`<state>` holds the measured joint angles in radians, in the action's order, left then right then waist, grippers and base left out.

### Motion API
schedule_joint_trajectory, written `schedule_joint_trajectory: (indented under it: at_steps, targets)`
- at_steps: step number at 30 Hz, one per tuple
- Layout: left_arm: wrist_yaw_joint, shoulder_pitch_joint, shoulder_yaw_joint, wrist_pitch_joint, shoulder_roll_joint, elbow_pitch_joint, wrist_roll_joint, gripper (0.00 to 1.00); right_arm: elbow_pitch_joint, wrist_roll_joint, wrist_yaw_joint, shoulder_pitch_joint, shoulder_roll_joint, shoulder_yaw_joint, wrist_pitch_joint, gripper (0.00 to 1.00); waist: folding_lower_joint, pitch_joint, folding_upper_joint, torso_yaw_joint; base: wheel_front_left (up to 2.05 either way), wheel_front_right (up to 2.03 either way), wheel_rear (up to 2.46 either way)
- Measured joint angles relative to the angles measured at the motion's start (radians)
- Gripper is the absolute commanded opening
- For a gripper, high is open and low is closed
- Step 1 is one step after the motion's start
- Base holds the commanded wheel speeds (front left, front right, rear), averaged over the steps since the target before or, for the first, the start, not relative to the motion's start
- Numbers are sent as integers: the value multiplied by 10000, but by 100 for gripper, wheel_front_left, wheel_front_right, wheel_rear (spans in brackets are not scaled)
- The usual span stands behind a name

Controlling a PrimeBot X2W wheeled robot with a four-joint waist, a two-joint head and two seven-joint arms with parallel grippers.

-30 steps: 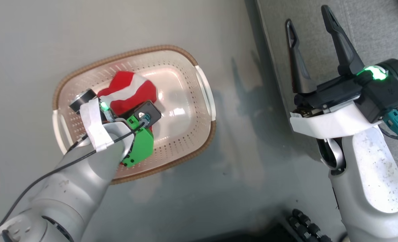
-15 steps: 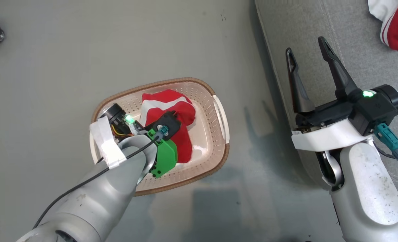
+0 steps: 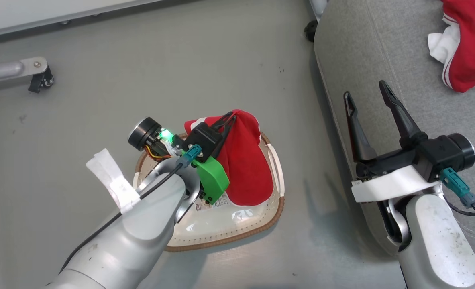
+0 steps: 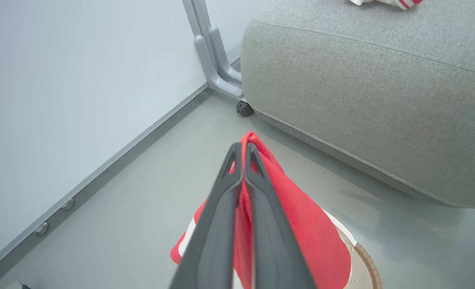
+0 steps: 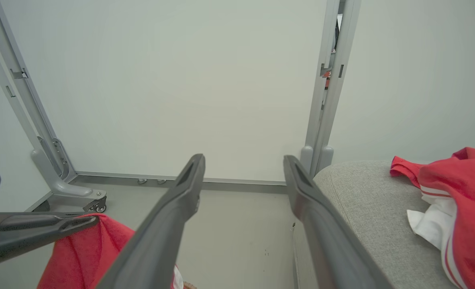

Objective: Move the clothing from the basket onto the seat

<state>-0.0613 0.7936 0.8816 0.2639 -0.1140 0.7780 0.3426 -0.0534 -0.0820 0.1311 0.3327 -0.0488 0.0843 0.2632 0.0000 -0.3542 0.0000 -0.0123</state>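
Note:
My left gripper [image 3: 231,116] is shut on a red garment [image 3: 245,168], which hangs from its tips over the cream basket [image 3: 237,237] on the floor. In the left wrist view the closed fingers [image 4: 221,208] pinch the red cloth [image 4: 301,216], with the basket's brown rim [image 4: 367,265] below. The grey seat [image 3: 361,60] lies to the right, and on it rests another red and white garment [image 3: 468,52]. My right gripper [image 3: 363,91] stands open and empty over the seat's near edge. The right wrist view shows the open gripper [image 5: 243,158], the seat [image 5: 365,208] and the garment [image 5: 458,192] on it.
A grey wheeled frame leg [image 3: 16,72] lies on the floor at the far left. A black caster [image 3: 310,30] sits by the seat's far corner. A frame post [image 4: 213,52] stands against the pale wall beyond the seat.
The head camera has shifted. My left gripper has risen out of the basket with the red garment hanging from it. The right gripper stays open.

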Motion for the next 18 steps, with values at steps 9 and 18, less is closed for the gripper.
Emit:
schedule_joint_trajectory:
  at_steps: [9,18]
  targets:
    - [13,-319,-1214,0,-167,-1804,-6,0,-123,-86,0,-484,-2,-115,0,100,0,793,0,179,0,0,0]
    - [-12,-493,-2240,0,-125,-3285,-272,0,-207,-242,0,-852,-2,-82,0,100,0,1448,0,328,0,0,0]
